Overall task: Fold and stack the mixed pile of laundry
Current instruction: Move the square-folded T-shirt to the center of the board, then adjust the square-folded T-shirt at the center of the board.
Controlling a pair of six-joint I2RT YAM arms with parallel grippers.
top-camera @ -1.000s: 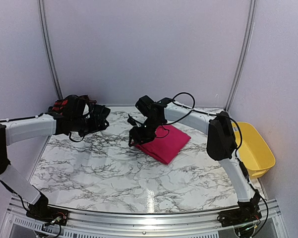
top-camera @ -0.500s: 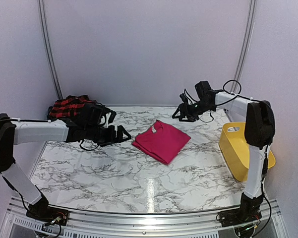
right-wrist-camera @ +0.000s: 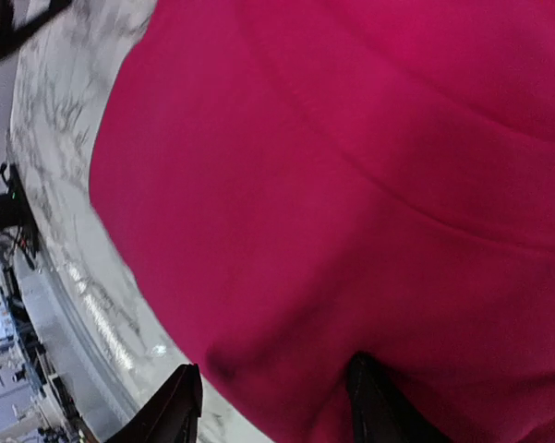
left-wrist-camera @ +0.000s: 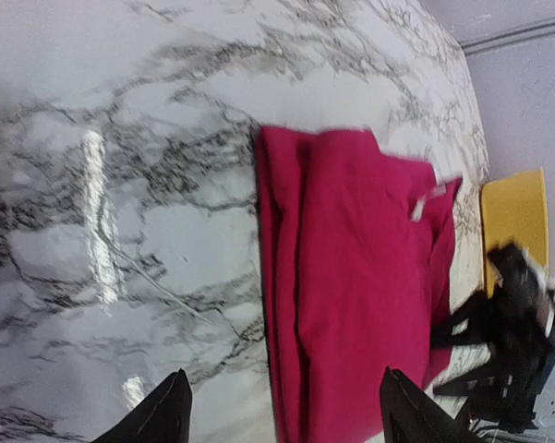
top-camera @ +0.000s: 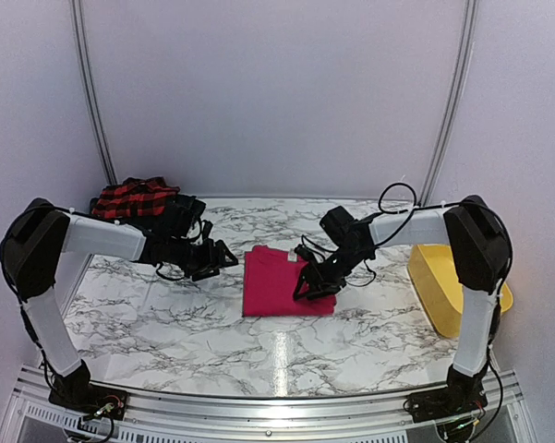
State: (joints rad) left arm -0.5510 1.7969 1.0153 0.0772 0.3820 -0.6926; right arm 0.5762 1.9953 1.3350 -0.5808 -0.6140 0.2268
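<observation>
The magenta-pink garment (top-camera: 279, 281) lies folded flat and square-on at the middle of the marble table (top-camera: 166, 318). My left gripper (top-camera: 227, 259) hovers just left of it, open wide. In the left wrist view its fingertips (left-wrist-camera: 164, 417) straddle the garment's (left-wrist-camera: 360, 277) near edge without touching. My right gripper (top-camera: 307, 287) is down on the garment's right front corner, jaws apart. One fingertip (right-wrist-camera: 369, 399) presses into the cloth (right-wrist-camera: 351, 185) and the other hangs past the edge over the table. The red-and-black checked garment (top-camera: 132, 197) is bunched at the back left.
A yellow plastic tub (top-camera: 448, 277) sits at the table's right edge, close behind my right arm. The left arm reaches across in front of the checked garment. Flat walls close the back and sides.
The magenta garment has turned from diagonal to square and shifted slightly nearer. My right arm swung out to the back right and came back down on the garment's right corner. The left gripper narrowed a little.
</observation>
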